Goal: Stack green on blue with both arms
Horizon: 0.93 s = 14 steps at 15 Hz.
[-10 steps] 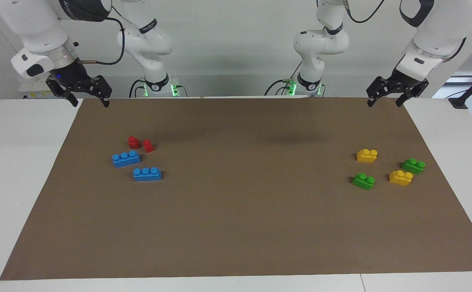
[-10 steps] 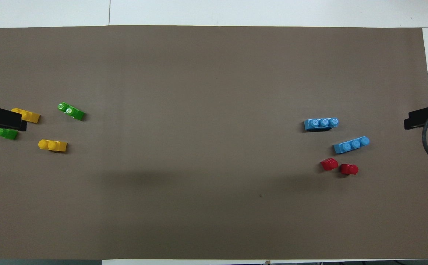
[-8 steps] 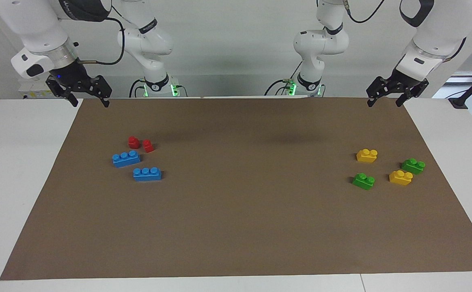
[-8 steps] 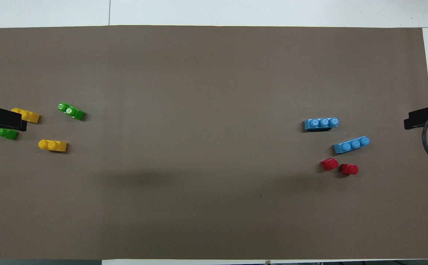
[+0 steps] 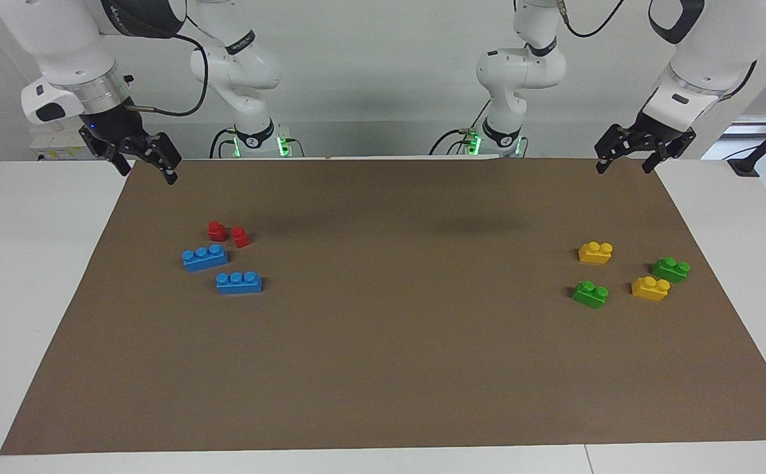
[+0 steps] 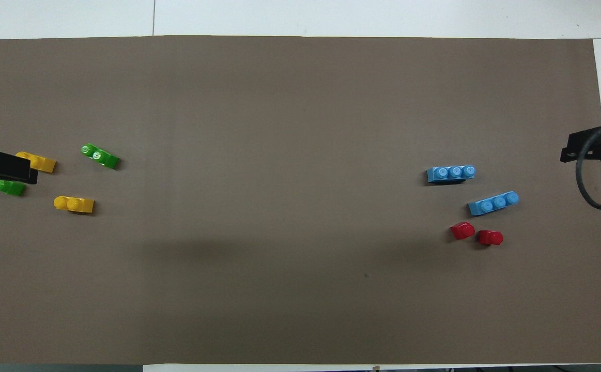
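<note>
Two green bricks [image 5: 590, 293] [image 5: 670, 268] lie on the brown mat toward the left arm's end; in the overhead view they are one in the open [image 6: 100, 155] and one partly covered by the gripper [image 6: 9, 187]. Two blue three-stud bricks [image 5: 205, 257] [image 5: 239, 282] lie toward the right arm's end, also in the overhead view [image 6: 493, 203] [image 6: 450, 173]. My left gripper [image 5: 623, 169] is open and empty, raised over the middle of the mat's edge at its end; it also shows in the overhead view [image 6: 3, 167]. My right gripper [image 5: 148, 174] is open and empty, raised near the middle of the mat's edge at its own end [image 6: 592, 147].
Two yellow bricks [image 5: 595, 252] [image 5: 650, 288] lie among the green ones. Two small red bricks [image 5: 217, 230] [image 5: 241, 236] lie just nearer to the robots than the blue bricks. The brown mat [image 5: 396, 342] covers most of the white table.
My right gripper has turned at the wrist and shifted a little near the middle of its edge of the mat. The left arm and all bricks have not moved.
</note>
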Available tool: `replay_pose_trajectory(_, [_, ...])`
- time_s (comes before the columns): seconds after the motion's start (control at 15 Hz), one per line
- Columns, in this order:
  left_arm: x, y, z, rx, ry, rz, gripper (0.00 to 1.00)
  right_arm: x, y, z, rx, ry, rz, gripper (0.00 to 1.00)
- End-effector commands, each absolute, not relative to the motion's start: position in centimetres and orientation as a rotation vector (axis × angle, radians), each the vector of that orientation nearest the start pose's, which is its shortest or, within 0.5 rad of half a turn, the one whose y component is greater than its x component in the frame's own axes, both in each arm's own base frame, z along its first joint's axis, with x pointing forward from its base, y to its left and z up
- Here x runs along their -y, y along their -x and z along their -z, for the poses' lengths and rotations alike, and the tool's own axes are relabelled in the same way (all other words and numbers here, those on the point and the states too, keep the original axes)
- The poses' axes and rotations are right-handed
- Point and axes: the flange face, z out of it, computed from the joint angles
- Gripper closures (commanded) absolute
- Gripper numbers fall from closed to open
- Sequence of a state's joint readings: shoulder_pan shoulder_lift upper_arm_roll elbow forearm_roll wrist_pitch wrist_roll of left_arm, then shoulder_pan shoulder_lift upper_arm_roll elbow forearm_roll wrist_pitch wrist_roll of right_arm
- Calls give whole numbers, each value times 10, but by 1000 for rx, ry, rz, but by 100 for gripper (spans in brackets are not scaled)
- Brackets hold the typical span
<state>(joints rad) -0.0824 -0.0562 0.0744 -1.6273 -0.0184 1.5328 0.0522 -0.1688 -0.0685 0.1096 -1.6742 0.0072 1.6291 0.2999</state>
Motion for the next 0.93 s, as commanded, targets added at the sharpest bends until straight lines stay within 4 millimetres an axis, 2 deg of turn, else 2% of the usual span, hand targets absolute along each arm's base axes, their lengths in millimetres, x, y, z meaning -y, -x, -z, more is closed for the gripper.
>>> replay_pose_trajectory(0.0, [6,-531,-631,-98,3165,-48,0,21,-551,-596,-856,3013,46,0])
replay_pose_trajectory(0.13, [5,-530,-631,-94,3166,-50,0,26,-564,-574,-1036,2921,-14,0])
replay_pose_trajectory(0.33, [1,-527,-628,-79,3168,-62,0,41,-581,-544,-1389,2630,-140,0])
replay_pose_trajectory(0.47, [0,-525,-623,-79,3168,-65,0,46,-588,-524,-1479,2534,-219,0])
replay_pose_trajectory(0.67, [-4,-524,-613,-63,3170,0,0,72,-602,-481,-1552,2430,-287,1])
replay_pose_trajectory(0.87, [-7,-522,-604,128,3170,29,0,76,-608,-454,-1650,2374,-318,1])
